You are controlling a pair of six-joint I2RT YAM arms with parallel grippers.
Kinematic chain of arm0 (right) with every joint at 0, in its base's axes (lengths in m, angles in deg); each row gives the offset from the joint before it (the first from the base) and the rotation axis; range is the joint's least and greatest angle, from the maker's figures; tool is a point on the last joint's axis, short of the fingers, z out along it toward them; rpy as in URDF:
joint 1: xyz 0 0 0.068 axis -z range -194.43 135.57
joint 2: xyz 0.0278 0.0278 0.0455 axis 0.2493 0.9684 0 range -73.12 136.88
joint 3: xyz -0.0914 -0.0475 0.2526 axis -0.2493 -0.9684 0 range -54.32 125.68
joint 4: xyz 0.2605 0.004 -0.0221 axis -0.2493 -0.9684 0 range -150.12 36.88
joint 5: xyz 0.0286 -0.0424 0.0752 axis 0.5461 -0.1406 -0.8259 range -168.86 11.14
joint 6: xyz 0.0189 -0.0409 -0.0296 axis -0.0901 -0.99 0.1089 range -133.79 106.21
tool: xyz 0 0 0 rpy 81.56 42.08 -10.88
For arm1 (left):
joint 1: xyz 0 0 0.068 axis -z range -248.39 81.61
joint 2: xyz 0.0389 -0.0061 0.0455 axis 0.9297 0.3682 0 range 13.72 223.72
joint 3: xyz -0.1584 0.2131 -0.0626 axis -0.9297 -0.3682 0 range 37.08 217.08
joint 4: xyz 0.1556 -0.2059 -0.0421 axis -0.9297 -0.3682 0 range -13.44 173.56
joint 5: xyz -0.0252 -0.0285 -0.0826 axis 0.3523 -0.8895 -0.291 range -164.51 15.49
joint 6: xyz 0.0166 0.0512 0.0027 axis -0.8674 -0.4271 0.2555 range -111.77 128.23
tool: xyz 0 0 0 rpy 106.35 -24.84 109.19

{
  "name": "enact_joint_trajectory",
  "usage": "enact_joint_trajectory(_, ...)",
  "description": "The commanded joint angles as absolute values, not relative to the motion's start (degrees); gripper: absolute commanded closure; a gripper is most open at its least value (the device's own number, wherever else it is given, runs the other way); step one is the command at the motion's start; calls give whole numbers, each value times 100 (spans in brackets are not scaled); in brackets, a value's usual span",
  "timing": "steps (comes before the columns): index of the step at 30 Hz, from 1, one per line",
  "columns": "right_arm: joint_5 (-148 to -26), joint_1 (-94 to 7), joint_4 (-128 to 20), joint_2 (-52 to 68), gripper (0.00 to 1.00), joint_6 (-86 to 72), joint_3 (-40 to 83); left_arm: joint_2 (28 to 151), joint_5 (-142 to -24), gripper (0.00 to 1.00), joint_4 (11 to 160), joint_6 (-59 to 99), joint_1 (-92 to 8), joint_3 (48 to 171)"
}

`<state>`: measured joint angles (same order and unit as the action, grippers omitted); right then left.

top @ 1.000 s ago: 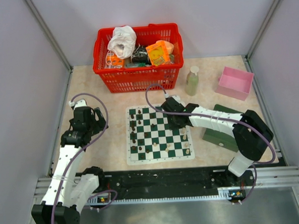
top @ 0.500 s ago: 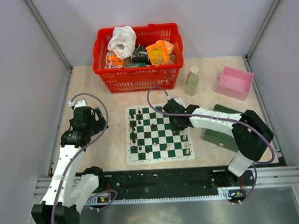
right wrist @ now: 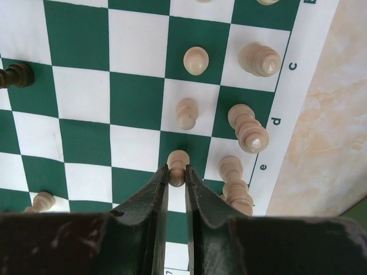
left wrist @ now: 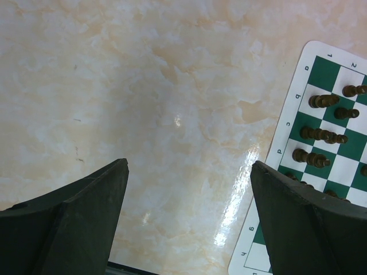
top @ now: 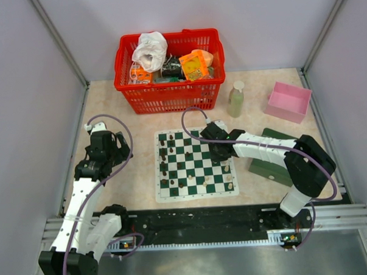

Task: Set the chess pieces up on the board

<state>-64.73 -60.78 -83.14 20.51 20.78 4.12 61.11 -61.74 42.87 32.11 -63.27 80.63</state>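
1. Jaws of the right gripper (right wrist: 176,172) are pressed together on a cream pawn (right wrist: 178,160), pinching it just below the head.
2. That pawn stands upright, long axis vertical, right at the fingertips on the board (right wrist: 137,43), one row in from the lettered edge.
3. It lines up with two other cream pawns (right wrist: 187,113) ahead; taller cream pieces (right wrist: 250,133) fill the edge row beside them.
4. Its base looks close to a green square, though contact is hidden by the fingers.
5. The left gripper (left wrist: 189,172) hangs spread wide and empty over the table (left wrist: 143,86), off the board's side where dark brown pieces (left wrist: 323,135) stand; the right arm is clearly nearer.
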Motion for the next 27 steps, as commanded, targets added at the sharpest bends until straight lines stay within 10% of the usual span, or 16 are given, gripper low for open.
enact_joint_trajectory(1, -6339, -6040, -8195, 2014, 84, 2066, 369, 6039, -6221, 7, 4497, 3179, -6321, 8058)
enact_joint_trajectory(27, -6480, -6049, -8098, 1777, 71, 1926, 457, 6030, -6212, 7, 4497, 3179, -6321, 8041)
